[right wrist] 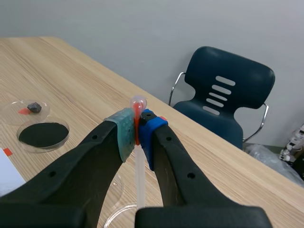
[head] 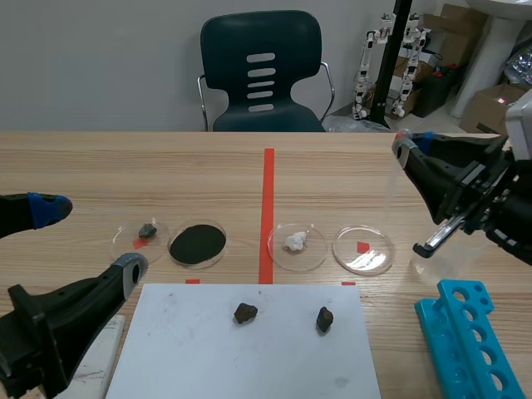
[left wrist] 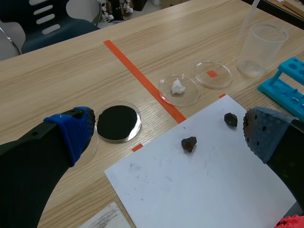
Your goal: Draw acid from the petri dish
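Two thick fingers of the right end effector (right wrist: 137,130) are closed on the thin translucent plastic pipette (right wrist: 139,180), pinching it just below its bulb, where a red mark shows. The stem hangs down between the fingers, roughly upright.

To do this step well, I would keep the stem vertical and centre it over the clear, shallow round petri dish (head: 363,249). I would then squeeze the bulb before the tip enters the liquid, lower gently to the film, and release slowly so no air is drawn in. The grip sits close to the bulb, so the pinch probably has to be eased with care or the pipette may slip.

That dish lies on the wooden counter (head: 166,166), near the right arm and below it. It is last in a row of four dishes, beside one holding a white lump. It looks glassy, with a red tape mark showing through its base, and any liquid in it is hard to make out.

The left end effector (left wrist: 171,130) hangs wide open and holds nothing.
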Motion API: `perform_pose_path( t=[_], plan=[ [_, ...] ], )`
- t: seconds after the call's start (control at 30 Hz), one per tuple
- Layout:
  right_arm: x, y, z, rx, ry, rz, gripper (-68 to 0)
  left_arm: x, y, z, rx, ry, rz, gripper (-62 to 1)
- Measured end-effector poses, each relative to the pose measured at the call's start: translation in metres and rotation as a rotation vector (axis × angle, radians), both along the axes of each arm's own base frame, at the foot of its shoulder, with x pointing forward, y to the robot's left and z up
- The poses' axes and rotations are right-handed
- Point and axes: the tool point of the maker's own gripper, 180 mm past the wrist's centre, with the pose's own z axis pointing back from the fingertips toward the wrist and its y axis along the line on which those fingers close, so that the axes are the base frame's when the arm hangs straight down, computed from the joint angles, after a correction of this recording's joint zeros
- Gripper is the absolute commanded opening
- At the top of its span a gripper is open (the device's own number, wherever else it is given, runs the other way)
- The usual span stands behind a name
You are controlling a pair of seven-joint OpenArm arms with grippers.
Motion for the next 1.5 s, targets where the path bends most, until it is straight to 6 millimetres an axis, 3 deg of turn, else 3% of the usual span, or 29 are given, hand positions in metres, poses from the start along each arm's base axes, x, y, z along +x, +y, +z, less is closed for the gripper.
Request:
perform_pose_path(
  t=[0.53, 1.5],
  plan=[
    [0.013, 0.002, -0.030, 0.036, 0.040, 0.031, -65.8, 0.000, 0.000, 0.000, 0.000, 0.000, 0.000, 1.4],
    [0.027, 0.001, -0.063, 0.099, 0.138, -0.027, -65.8, 0.000, 0.000, 0.000, 0.000, 0.000, 0.000, 1.4]
  ],
)
